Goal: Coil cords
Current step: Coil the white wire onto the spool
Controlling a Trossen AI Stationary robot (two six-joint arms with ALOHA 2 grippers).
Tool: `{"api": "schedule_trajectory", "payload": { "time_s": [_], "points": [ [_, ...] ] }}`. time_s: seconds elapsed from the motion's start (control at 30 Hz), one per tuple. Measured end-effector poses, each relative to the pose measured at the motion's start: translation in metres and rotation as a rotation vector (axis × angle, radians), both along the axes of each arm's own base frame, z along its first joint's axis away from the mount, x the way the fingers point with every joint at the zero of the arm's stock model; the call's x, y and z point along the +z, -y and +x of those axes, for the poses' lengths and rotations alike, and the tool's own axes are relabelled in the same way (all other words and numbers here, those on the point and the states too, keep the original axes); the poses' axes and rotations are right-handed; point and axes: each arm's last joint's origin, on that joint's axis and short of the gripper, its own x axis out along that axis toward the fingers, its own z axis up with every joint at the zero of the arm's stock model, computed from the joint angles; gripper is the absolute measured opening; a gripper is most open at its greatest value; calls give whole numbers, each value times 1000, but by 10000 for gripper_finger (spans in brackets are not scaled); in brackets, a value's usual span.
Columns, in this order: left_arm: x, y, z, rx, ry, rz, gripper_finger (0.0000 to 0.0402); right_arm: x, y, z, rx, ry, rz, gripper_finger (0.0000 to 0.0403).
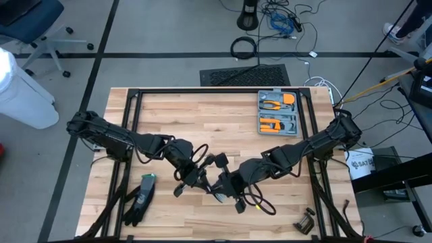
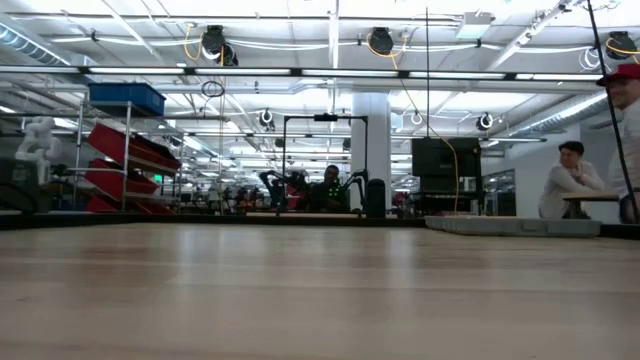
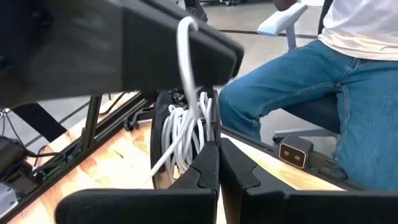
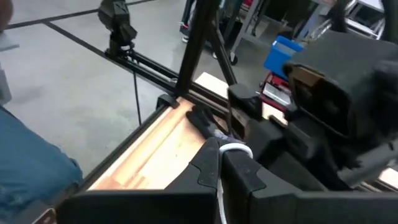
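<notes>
Black left gripper (image 3: pixel 219 163) fingers pressed together, pinching the thin white cord (image 3: pixel 185 127), whose loops bunch right ahead of my fingertips. Right gripper (image 4: pixel 221 163) also clamped shut on a white loop of cord. Both meet mid-table over the pale wooden tabletop (image 1: pixel 202 118). Farther out: grey tool tray with orange pliers (image 1: pixel 277 112), black glove (image 1: pixel 140 199).

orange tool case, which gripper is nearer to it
Right. The right gripper sits mid-table, below and left of the orange tool case in the high view; the left gripper is just beyond it, farther left.
</notes>
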Motion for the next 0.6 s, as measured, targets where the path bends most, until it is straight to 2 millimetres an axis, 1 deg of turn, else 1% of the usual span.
{"api": "schedule_trajectory", "payload": {
  "time_s": [0.13, 0.4, 0.6],
  "points": [
    [0, 0, 0, 0, 0, 0, 0, -2, 7, 2, -21, -22, -4, 0],
    [0, 8, -2, -31, 15, 11, 0, -14, 30, 5, -99, -163, -5, 0],
    [4, 15, -7, -77, 35, 5, 0, -17, 35, 5, -97, -213, 15, 0]
  ]
}}
